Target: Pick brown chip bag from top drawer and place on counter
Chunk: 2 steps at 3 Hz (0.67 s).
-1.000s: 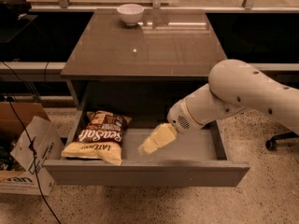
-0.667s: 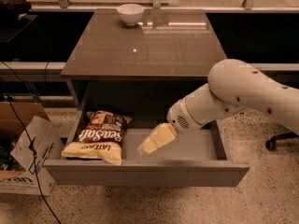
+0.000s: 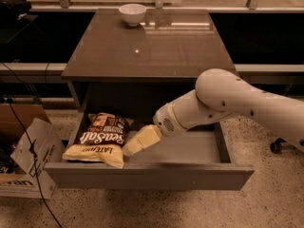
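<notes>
The brown chip bag [image 3: 99, 137] lies flat in the left half of the open top drawer [image 3: 190, 148], with its dark upper part to the far side and its pale lower edge toward the near front. The gripper [image 3: 137, 145] hangs inside the drawer just right of the bag, its cream tip at or almost at the bag's right edge. I cannot tell whether it is set wide or narrow.

The step in hand looks like the reach to grasp. The bag is crinkly and puffed and will likely slip and crumple, so bite a raised fold, not the thin sealed edge. Then lift straight up past the drawer's smooth grey walls before crossing to the glossy flat desk [image 3: 147, 51], avoiding the 1 white bowl [image 3: 132, 13] at its far edge.
</notes>
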Each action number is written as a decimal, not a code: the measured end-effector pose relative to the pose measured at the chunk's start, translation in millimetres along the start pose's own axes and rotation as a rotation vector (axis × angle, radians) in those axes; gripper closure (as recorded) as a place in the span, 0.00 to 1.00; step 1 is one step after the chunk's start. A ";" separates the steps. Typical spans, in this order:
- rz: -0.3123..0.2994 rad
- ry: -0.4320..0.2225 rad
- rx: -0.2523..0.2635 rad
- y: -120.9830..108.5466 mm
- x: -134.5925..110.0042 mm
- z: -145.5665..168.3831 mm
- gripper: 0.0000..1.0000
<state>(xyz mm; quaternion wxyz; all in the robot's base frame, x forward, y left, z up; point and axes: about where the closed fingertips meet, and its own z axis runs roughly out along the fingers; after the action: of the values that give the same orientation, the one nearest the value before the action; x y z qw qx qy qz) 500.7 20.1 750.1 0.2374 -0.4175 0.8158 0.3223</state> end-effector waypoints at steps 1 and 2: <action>0.010 -0.032 -0.078 8.4 -12.6 29.7 0.00; 0.049 -0.067 -0.154 15.6 -23.5 63.9 0.00</action>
<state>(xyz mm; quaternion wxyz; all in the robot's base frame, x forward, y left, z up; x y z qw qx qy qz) 507.9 85.6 727.3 0.2238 -0.4034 0.7901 0.4036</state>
